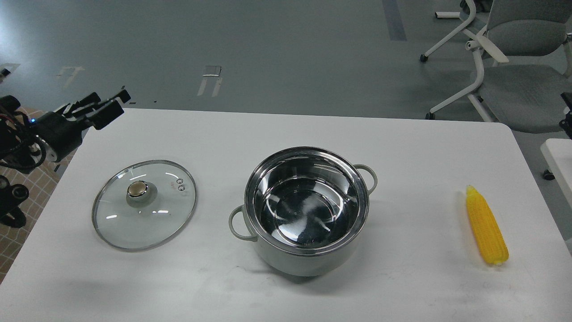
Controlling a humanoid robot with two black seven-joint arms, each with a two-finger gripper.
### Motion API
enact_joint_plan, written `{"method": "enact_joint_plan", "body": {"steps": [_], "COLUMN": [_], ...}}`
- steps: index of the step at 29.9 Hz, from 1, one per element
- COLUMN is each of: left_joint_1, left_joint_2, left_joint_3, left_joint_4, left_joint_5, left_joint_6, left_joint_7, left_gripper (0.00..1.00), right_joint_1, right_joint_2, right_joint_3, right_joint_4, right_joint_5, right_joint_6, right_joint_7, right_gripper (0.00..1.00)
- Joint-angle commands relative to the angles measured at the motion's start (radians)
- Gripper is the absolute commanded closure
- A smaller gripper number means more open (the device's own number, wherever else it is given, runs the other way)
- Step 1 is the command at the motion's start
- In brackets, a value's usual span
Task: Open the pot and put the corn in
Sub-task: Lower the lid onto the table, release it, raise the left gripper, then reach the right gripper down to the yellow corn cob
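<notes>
Pot open, corn waiting to be picked up.

The corn lies at the table's right edge, well apart from the empty pot — grasp it mid-cob, across its width. The left tool hovers empty, fingers apart, beyond the lid.

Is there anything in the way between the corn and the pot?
No. The corn lies on bare white table right of the pot, with nothing between them. The pot is open; its glass lid sits on the far side, left of it.

Glass lid flat on white table (office chair behind).
</notes>
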Motion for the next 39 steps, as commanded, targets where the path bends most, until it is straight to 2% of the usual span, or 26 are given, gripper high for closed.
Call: {"method": "enact_joint_plan", "body": {"steps": [1, 2, 4, 8, 12, 14, 22, 36, 38, 39], "left_joint_1": [-0.124, -0.165, -0.204, -0.325, -0.393, -0.397, -0.394, -0.385, -0.386, -0.390], "left_joint_2": [-0.026, -0.050, -0.080, -0.204, -0.270, -0.293, -0.431, -0.489, -0.489, -0.489], "left_joint_3": [-0.001, 0.001, 0.001, -0.005, -0.053, -0.091, -0.188, -0.194, -0.194, -0.193], "left_joint_4": [0.000, 0.003, 0.017, 0.120, 0.203, 0.255, 0.352, 0.344, 0.344, 0.344], "left_joint_5": [-0.237, -0.304, -0.355, -0.537, -0.765, -0.916, -0.983, -0.980, -0.978, -0.977], "left_joint_6": [-0.002, -0.005, -0.010, -0.084, -0.163, -0.245, -0.378, -0.375, -0.372, -0.372], "left_joint_7": [0.002, 0.002, 0.003, 0.005, 0.007, 0.007, 0.007, 0.007, 0.008, 0.010], "left_gripper": [0.05, 0.05, 0.05, 0.05, 0.04, 0.04, 0.03, 0.03, 0.03, 0.03], "right_joint_1": [-0.057, -0.077, -0.099, -0.111, -0.111, -0.110, -0.111, -0.157, -0.156, -0.157], "right_joint_2": [-0.108, -0.148, -0.173, -0.175, -0.175, -0.176, -0.176, -0.176, -0.173, -0.173], "right_joint_3": [-0.001, -0.002, -0.004, -0.050, -0.114, -0.171, -0.467, -0.594, -0.622, -0.631], "right_joint_4": [0.084, 0.113, 0.143, 0.212, 0.229, 0.246, 0.252, 0.193, 0.183, 0.183], "right_joint_5": [-0.170, -0.249, -0.350, -0.700, -0.881, -0.987, -1.182, -1.241, -1.241, -1.241], "right_joint_6": [0.000, 0.000, 0.000, 0.000, 0.000, 0.000, 0.000, 0.000, 0.000, -0.001], "right_joint_7": [0.057, 0.088, 0.105, 0.139, 0.143, 0.142, 0.136, 0.134, 0.134, 0.133], "right_gripper": [0.00, 0.00, 0.00, 0.00, 0.00, 0.00, 0.00, 0.04, 0.07, 0.13]}}
